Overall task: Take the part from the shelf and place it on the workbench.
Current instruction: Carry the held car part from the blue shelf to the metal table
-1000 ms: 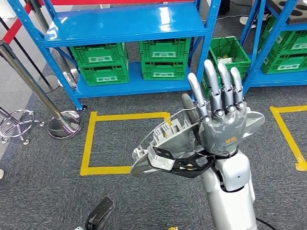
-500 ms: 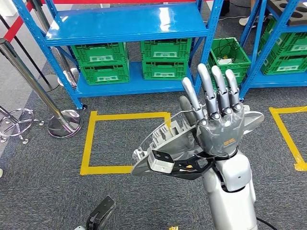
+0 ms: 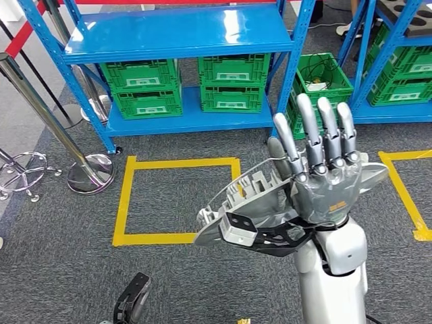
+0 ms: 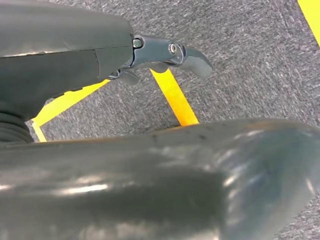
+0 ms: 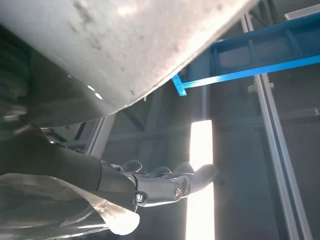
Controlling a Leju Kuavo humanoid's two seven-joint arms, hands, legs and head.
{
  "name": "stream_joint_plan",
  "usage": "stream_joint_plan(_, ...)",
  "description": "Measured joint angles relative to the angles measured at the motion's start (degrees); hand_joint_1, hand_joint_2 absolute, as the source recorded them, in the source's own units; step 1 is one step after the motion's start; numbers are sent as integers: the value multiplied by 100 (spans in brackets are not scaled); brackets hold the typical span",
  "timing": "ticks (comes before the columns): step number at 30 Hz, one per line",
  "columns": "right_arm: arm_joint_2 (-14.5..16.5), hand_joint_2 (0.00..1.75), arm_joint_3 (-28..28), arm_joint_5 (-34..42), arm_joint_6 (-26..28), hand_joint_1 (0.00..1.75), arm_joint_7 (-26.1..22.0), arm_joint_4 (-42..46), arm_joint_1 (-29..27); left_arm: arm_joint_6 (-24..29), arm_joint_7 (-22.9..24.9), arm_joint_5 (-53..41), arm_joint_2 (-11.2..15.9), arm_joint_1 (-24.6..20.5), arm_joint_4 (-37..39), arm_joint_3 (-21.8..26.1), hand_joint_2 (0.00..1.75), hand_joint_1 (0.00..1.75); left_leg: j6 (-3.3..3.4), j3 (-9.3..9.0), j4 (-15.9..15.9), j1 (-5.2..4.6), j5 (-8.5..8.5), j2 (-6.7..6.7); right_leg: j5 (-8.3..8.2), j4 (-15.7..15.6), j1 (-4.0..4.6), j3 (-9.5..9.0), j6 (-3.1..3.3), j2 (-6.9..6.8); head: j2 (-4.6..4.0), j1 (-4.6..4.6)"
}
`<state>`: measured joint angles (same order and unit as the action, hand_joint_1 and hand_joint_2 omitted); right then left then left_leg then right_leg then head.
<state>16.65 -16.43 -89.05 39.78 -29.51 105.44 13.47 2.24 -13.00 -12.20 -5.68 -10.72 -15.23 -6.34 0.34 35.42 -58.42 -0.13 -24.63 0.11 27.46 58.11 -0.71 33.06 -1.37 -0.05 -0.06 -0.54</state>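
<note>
Head view, nearest first: the left hand hangs low at the bottom edge over grey carpet; in the left wrist view one dark finger reaches out over a yellow tape line, and whether the fingers are spread or curled I cannot tell. Above it, the right hand is raised on its silver arm, back of the hand toward the camera. Its fingers point upward, spread a little, while the silver part lies across the palm side, gripped there and sticking out toward the robot's left. Beyond the part, a yellow tape square marks the floor. Farthest off stands the blue shelf, with green crates on its lower level.
</note>
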Motion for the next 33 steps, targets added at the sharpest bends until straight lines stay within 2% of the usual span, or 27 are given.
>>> stream_joint_plan(3,37,175,30,0,0,0,-2,49,-16,2,5,-1,6,-1,0,16,0,0,55,-3,38,1,29,4,-17,-27,0,-9,-50,2,0,-1)
stream_joint_plan(5,62,175,45,1,0,0,-11,84,-22,4,6,-19,2,-9,0,19,0,0,103,-30,150,32,101,17,117,83,9,62,-94,6,1,-9)
stream_joint_plan(6,68,175,55,1,0,0,-27,97,-26,8,5,-43,-3,-15,0,19,0,0,119,-35,195,49,132,24,279,300,11,159,-111,8,1,-18)
stream_joint_plan(8,69,175,84,2,0,0,-81,108,-54,14,4,-115,-10,-22,0,20,0,0,132,-8,198,53,154,29,668,1012,-1,454,-140,9,0,-30)
stream_joint_plan(9,70,175,106,1,0,0,-110,109,-76,19,3,-152,-14,-21,0,19,0,0,129,10,186,55,159,29,777,1317,-9,575,-156,8,-1,-31)
stream_joint_plan(10,71,175,129,1,0,0,-139,109,-97,24,1,-188,-18,-20,0,18,0,0,125,26,172,59,163,30,780,1447,-18,616,-174,6,-1,-31)
stream_joint_plan(11,72,175,148,2,0,0,-167,110,-109,28,-2,-220,-25,-20,0,15,0,0,115,40,154,66,166,30,673,1343,-34,546,-192,3,-1,-31)
stream_joint_plan(12,76,175,162,2,0,0,-200,114,-114,32,-5,-249,-35,-21,0,9,0,0,97,55,128,79,164,29,486,1024,-58,369,-213,-2,0,-31)
stream_joint_plan(14,89,175,175,2,0,0,-267,127,-117,34,-15,-294,-45,-24,0,-2,0,0,28,95,48,88,153,22,248,315,-84,-14,-234,2,0,-39)
stream_joint_plan(15,98,175,186,2,0,0,-302,141,-121,38,-23,-314,-49,-26,0,-11,0,0,-15,120,13,84,156,16,205,118,-85,-120,-208,14,-1,-42)
stream_joint_plan(16,107,175,204,2,0,0,-331,152,-127,41,-31,-328,-50,-26,0,-19,0,0,-57,140,-6,74,169,11,219,72,-72,-143,-168,30,-1,-46)
stream_joint_plan(18,122,175,245,2,0,0,-385,170,-140,46,-39,-354,-57,-22,0,-35,0,0,-123,164,-7,76,207,5,170,103,-61,-109,-60,49,0,-44)
stream_joint_plan(19,128,175,261,1,0,0,-401,172,-144,47,-40,-358,-57,-19,0,-39,0,0,-148,180,-32,84,176,4,143,106,-63,-91,-16,47,0,-41)
stream_joint_plan(20,133,175,272,1,0,0,-413,173,-146,48,-40,-362,-57,-19,0,-40,0,0,-170,223,-145,92,66,2,115,101,-69,-73,28,44,0,-32)
stream_joint_plan(21,137,175,283,1,0,0,-416,173,-146,49,-40,-364,-57,-19,0,-42,0,0,-188,306,-374,97,-117,1,88,96,-72,-49,70,37,0,-21)
stream_joint_plan(23,140,175,304,0,0,0,-417,173,-149,50,-40,-367,-57,-17,0,-43,0,0,-214,558,-1132,98,-588,2,47,99,-50,11,123,27,0,-1)
stream_joint_plan(24,140,175,313,0,0,0,-418,173,-151,50,-40,-367,-57,-14,0,-44,0,0,-212,654,-1468,97,-747,2,27,101,-32,43,138,25,0,1)
stream_joint_plan(25,140,175,321,0,0,0,-419,173,-152,50,-40,-367,-58,-11,0,-44,0,0,-198,669,-1642,93,-810,1,7,103,-13,70,149,24,-1,1)
stream_joint_plan(26,140,175,328,0,0,0,-419,173,-153,50,-40,-367,-58,-9,0,-45,0,0,-168,575,-1582,84,-764,1,-11,104,6,91,154,27,-1,1)
stream_joint_plan(27,140,175,334,0,0,0,-420,173,-153,50,-40,-367,-59,-10,0,-45,0,0,-121,379,-1303,67,-634,-1,-26,104,26,104,157,31,-1,1)
stream_joint_plan(29,141,175,345,0,0,0,-420,185,-152,50,-41,-369,-55,-19,0,-46,0,0,5,-96,-516,18,-382,-7,-51,105,51,122,149,35,-1,-4)
stream_joint_plan(30,142,175,349,0,0,0,-421,193,-151,50,-44,-370,-53,-26,0,-46,0,0,54,-249,-233,-10,-320,-11,-66,106,53,137,132,32,-1,-1)
stream_joint_plan(31,142,175,354,0,0,0,-424,201,-151,51,-45,-372,-51,-29,0,-46,0,0,84,-320,-82,-32,-306,-13,-85,105,46,154,108,28,-1,1)
stream_joint_plan(33,142,175,365,0,0,0,-432,209,-151,52,-50,-382,-53,-26,0,-46,0,0,101,-319,-9,-51,-278,-13,-127,91,37,177,43,20,-1,11)
